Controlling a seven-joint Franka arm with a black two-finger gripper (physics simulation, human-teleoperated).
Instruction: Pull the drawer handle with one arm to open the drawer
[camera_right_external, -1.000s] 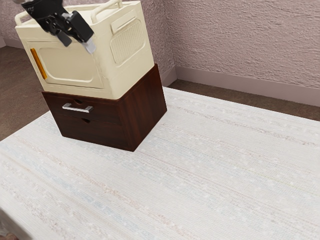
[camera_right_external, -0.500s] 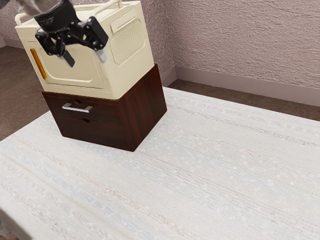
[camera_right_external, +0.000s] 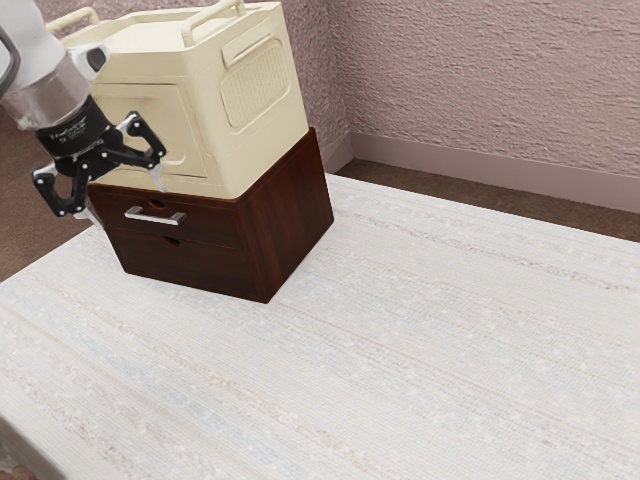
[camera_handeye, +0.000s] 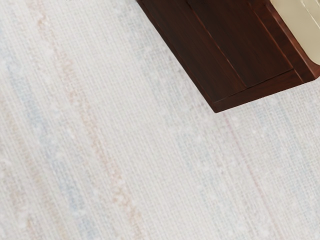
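My gripper (camera_right_external: 128, 207) hangs in front of the cabinet at the exterior view's left, its two fingers spread wide with nothing between them. The dark brown wooden cabinet (camera_right_external: 285, 220) has two drawers, both flush with its front. A silver bar handle (camera_right_external: 155, 216) is fixed to the upper drawer (camera_right_external: 205, 222); in the exterior view it appears just past my fingertips, and I cannot tell how far off. In the wrist view, part of the cabinet (camera_handeye: 225, 45) shows its dark drawer fronts.
On top of the cabinet rests a cream box (camera_right_external: 215, 150) with raised rails and a panelled front. A pale striped cloth (camera_right_external: 400, 340) covers the table around the cabinet. Behind rises a rough pinkish wall (camera_right_external: 480, 80).
My gripper has come down from in front of the cream box to about the upper drawer's height, shifting toward the exterior view's left and turning. Cabinet and drawers have not moved.
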